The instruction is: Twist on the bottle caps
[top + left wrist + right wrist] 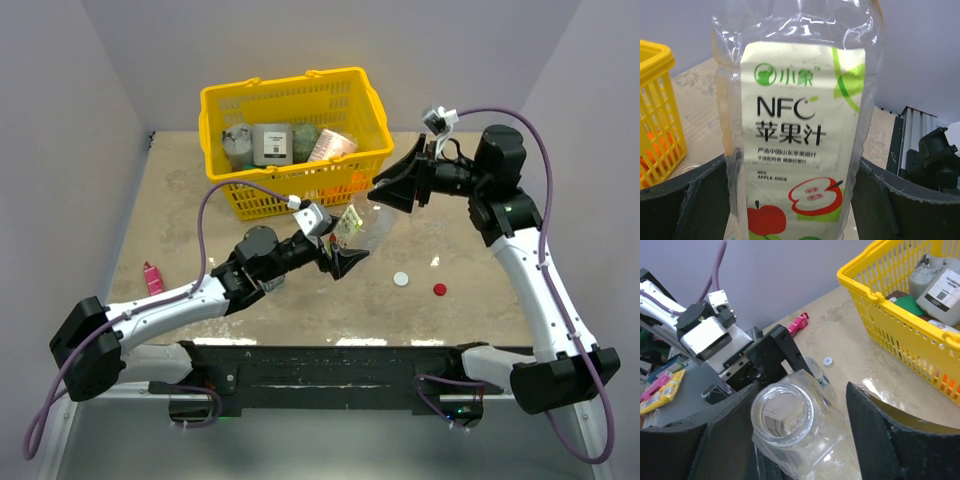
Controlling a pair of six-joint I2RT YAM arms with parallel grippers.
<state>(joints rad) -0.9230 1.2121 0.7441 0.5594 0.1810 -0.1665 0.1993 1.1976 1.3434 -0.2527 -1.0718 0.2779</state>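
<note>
The basket (pixel 262 200) sits at the rear centre of the bench (pixel 180 210), with packaged goods (pixel 272 143) in it. Directly before the basket, the bottle (pixel 352 225) sits between the fingers of the left end effector (pixel 345 258). The right end effector (pixel 388 190) flanks the bottle's neck from the rear right. On the bench to the right of the bottle, the left cap (pixel 401 279) lies near the right cap (pixel 440 290). The tube (pixel 152 277) lies well apart at the left.
</note>
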